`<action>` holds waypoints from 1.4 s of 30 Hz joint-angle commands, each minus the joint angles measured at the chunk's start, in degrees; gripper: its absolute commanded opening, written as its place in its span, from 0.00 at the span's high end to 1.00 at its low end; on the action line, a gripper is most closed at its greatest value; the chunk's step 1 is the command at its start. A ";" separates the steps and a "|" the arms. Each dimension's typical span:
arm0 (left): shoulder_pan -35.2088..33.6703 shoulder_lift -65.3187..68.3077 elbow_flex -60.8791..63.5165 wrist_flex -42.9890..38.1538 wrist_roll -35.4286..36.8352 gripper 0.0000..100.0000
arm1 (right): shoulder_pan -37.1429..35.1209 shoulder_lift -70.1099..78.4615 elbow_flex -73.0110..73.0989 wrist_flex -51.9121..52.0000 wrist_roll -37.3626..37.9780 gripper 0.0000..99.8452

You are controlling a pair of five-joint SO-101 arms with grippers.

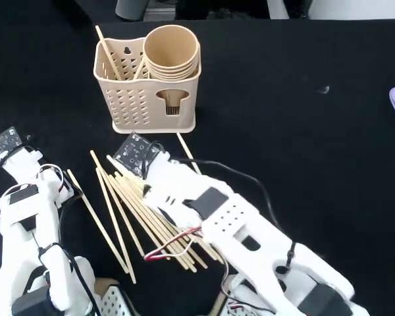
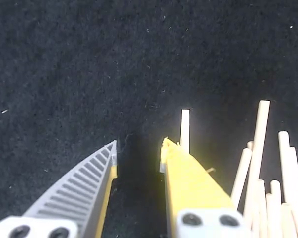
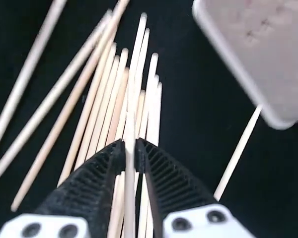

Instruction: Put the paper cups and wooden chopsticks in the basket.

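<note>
Evidently mid-job on the sticks. Paper cups (image 1: pixel 172 49) stand nested in one compartment of the basket (image 1: pixel 148 105), so that half looks finished. A chopstick (image 1: pixel 108 49) leans in the other compartment, tip poking above the rim. Most of the wooden chopsticks (image 1: pixel 145 217) lie fanned in a loose pile on the black counter (image 1: pixel 303 131), just in front of the basket. Right gripper (image 3: pixel 130 146) sits low over that pile, its dark fingers (image 3: pixel 102 171) pinched together on a single stick (image 3: pixel 131 119) running lengthwise between them. One at a time, I'd guess, because the pile lies too tight for a wider bite. Left gripper (image 2: pixel 138 148) hangs above bare counter at the pile's edge, fingers (image 2: pixel 188 173) apart and holding nothing, with one stick end (image 2: pixel 185 124) just beside the yellow finger (probably parked clear of the other arm). One stray stick (image 1: pixel 187 153) lies apart, close to the basket's foot. Next call: open and let the stick go onto the pile.
</note>
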 commanded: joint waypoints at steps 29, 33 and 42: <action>0.48 -1.58 -0.66 -1.05 -0.18 0.85 | 17.93 14.81 -10.07 16.26 0.79 0.75; 0.48 -1.41 -0.66 -1.05 -0.18 0.85 | 17.93 14.81 -3.82 9.85 1.49 0.75; 0.48 -1.32 -0.66 -1.14 -0.18 0.85 | 17.93 14.90 1.54 5.27 6.42 0.75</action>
